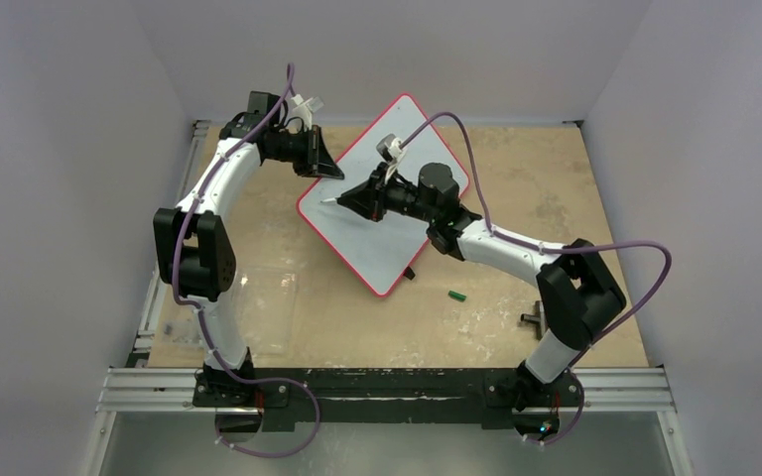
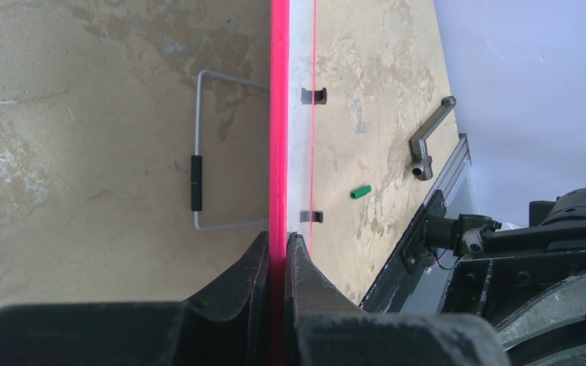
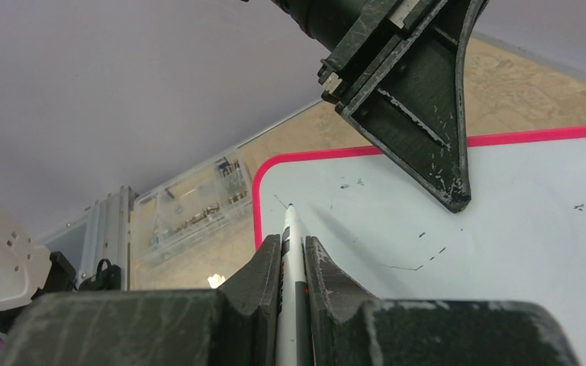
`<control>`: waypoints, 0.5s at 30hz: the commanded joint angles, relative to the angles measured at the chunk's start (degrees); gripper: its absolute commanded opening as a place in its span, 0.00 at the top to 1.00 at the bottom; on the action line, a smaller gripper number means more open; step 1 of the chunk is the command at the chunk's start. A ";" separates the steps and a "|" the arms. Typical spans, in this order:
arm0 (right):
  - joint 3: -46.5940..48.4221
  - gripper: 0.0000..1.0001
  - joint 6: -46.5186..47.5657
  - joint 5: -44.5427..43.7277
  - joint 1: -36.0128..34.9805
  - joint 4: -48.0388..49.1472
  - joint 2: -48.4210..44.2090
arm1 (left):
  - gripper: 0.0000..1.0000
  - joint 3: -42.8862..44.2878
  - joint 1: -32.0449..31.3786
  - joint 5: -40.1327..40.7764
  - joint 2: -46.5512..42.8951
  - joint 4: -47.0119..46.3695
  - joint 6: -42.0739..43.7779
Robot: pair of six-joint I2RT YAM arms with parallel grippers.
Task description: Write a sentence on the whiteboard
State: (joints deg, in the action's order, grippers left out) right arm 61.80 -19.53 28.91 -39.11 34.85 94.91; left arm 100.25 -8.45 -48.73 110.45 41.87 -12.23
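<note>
The whiteboard (image 1: 397, 248), white with a red rim, stands turned like a diamond at mid-table. My left gripper (image 1: 322, 164) is shut on its upper left rim (image 2: 278, 114), with both jaws pressed on the red edge (image 2: 278, 238). My right gripper (image 1: 355, 198) is shut on a white marker (image 3: 290, 236). The marker's tip (image 1: 330, 201) is just off the board near its left corner (image 3: 503, 229). The green sentence does not show; only a few faint dark strokes mark the board. The left gripper's fingers (image 3: 427, 114) show on the rim in the right wrist view.
A green marker cap (image 1: 456, 295) lies right of the board and shows in the left wrist view (image 2: 361, 192). A metal crank handle (image 1: 532, 319) lies near the right arm. A clear plastic sheet (image 1: 258, 307) lies front left. A wire stand (image 2: 198, 183) sits behind the board.
</note>
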 commanded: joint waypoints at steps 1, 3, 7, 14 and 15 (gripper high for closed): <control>3.18 1.00 -1.02 -2.69 -0.61 1.67 0.57 | 1.00 0.36 -2.10 4.52 -0.77 1.37 4.59; 3.69 1.00 -0.95 -2.80 -0.69 1.47 1.03 | 1.00 0.37 -2.15 4.54 -0.90 1.33 4.50; 4.52 1.00 -0.78 -3.53 -0.95 0.51 1.94 | 1.00 0.41 -2.26 4.46 -1.13 1.37 4.32; 5.76 1.00 -0.48 -5.45 -1.30 -1.18 3.92 | 1.00 0.50 -2.36 4.48 -1.29 1.28 4.14; 6.01 1.00 -0.40 -5.72 -1.36 -1.50 4.22 | 1.00 0.48 -2.36 4.47 -1.22 1.24 4.14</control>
State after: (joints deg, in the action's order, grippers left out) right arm 64.77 -20.10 25.41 -39.99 33.52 98.76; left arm 100.25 -8.58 -48.62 110.45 41.85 -12.32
